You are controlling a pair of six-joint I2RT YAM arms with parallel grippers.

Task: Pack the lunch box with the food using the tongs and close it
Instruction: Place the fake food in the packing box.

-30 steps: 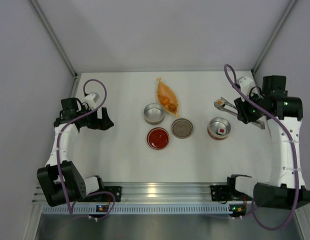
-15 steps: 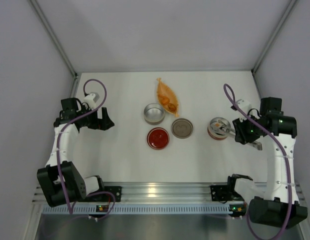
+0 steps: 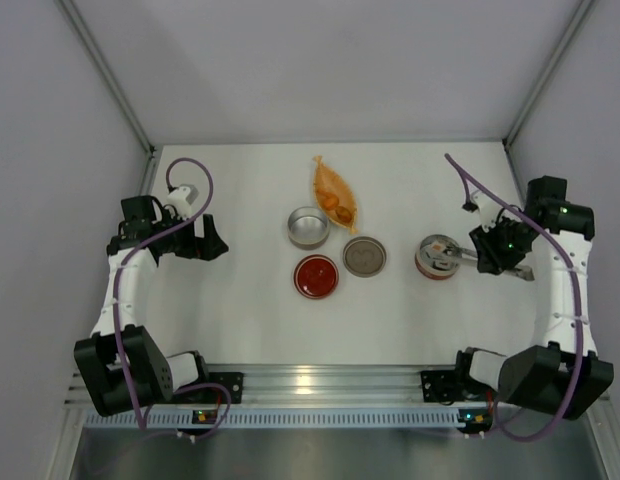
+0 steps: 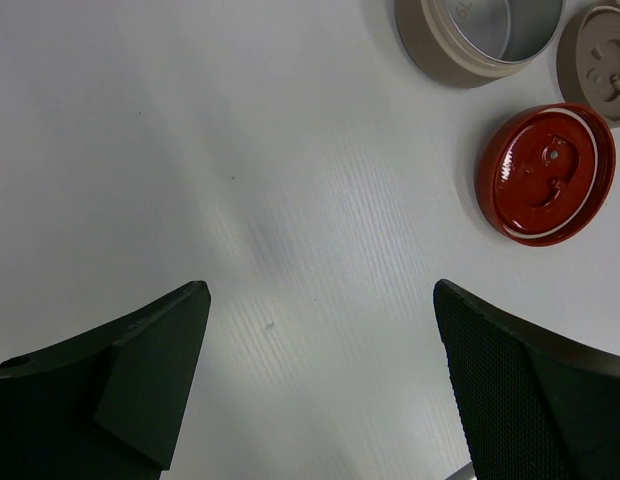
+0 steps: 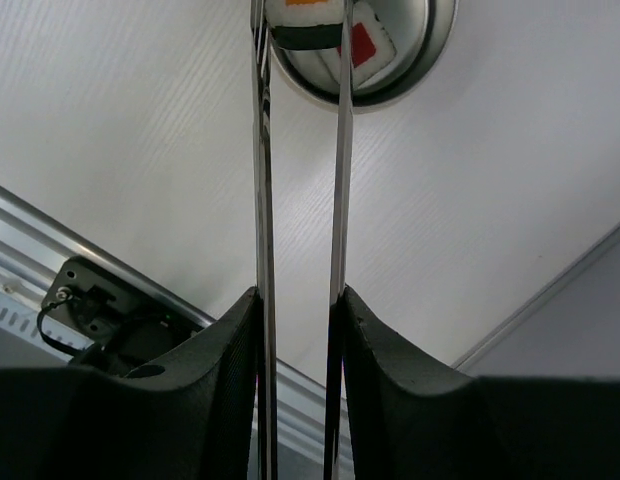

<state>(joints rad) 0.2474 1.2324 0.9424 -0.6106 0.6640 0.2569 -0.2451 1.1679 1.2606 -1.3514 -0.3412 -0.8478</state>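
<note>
My right gripper (image 3: 492, 256) (image 5: 300, 300) is shut on the tongs (image 3: 462, 256) (image 5: 259, 180), squeezing their two silver arms. The tongs' tips pinch a white piece of food (image 5: 306, 22) with a dark band, right over a round lunch box container (image 3: 437, 256) (image 5: 415, 60). A second piece with a red top (image 5: 367, 45) lies inside that container. Orange-brown lumps (image 3: 337, 208) rest on the orange leaf-shaped dish (image 3: 328, 182). My left gripper (image 3: 204, 240) (image 4: 320, 380) stands open over bare table at the left, holding nothing.
In the middle of the table sit an empty steel bowl (image 3: 309, 227) (image 4: 480, 35), a tan lid (image 3: 364, 257) (image 4: 598, 60) and a red lid (image 3: 317, 276) (image 4: 547, 172). The metal rail with the arm bases (image 3: 310, 385) runs along the near edge.
My right arm has swung the tongs and the pinched piece from behind the container to right over it. The left arm has stayed still.
</note>
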